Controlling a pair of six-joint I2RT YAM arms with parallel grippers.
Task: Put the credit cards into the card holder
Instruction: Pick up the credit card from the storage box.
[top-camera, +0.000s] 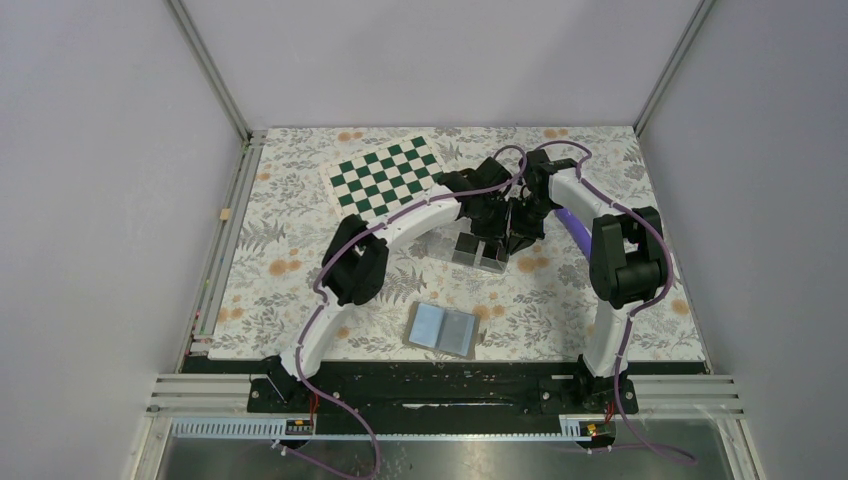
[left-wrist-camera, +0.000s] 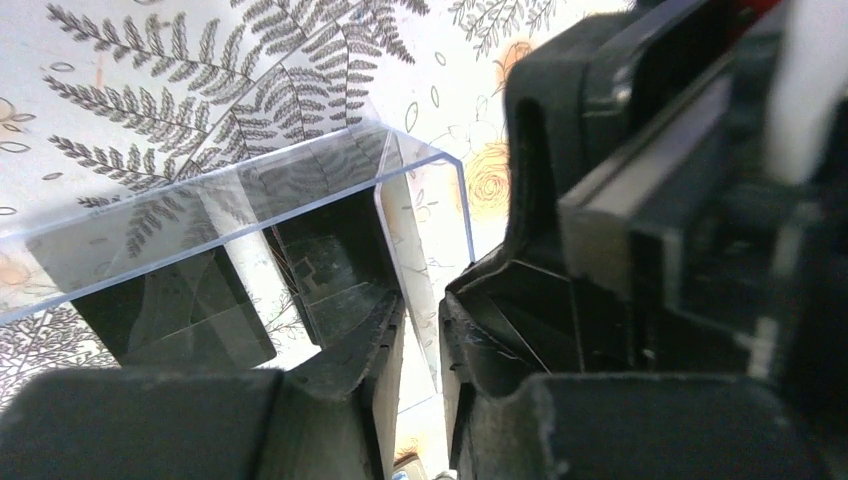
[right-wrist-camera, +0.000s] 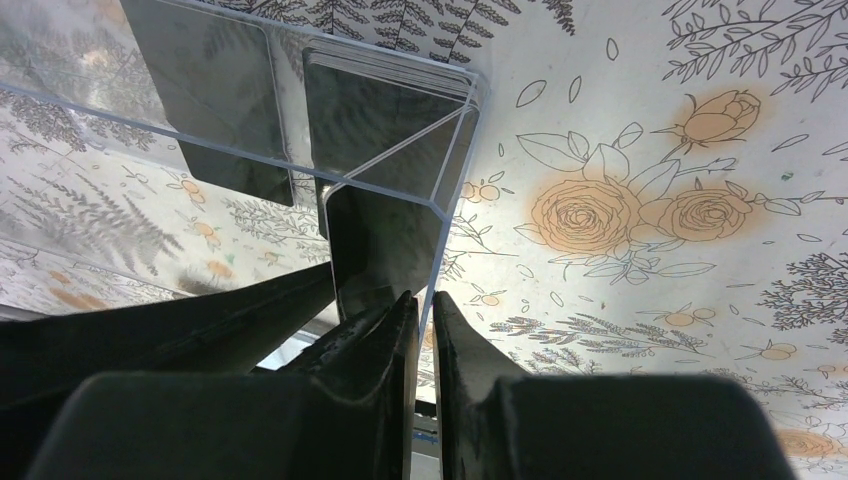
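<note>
Card holder end wall pinched between right fingers, left fingers close beside

Your left arm and right arm have curved white links with bulky black joints. A purple cable runs along each, and the black bases sit at 6 o'clock. The left claw and right claw have matte black, scuffed fingers.

Black cards, clear card holder, green-and-white checked board, blue wallet, bench with grey leaves and orange flowers.
</note>
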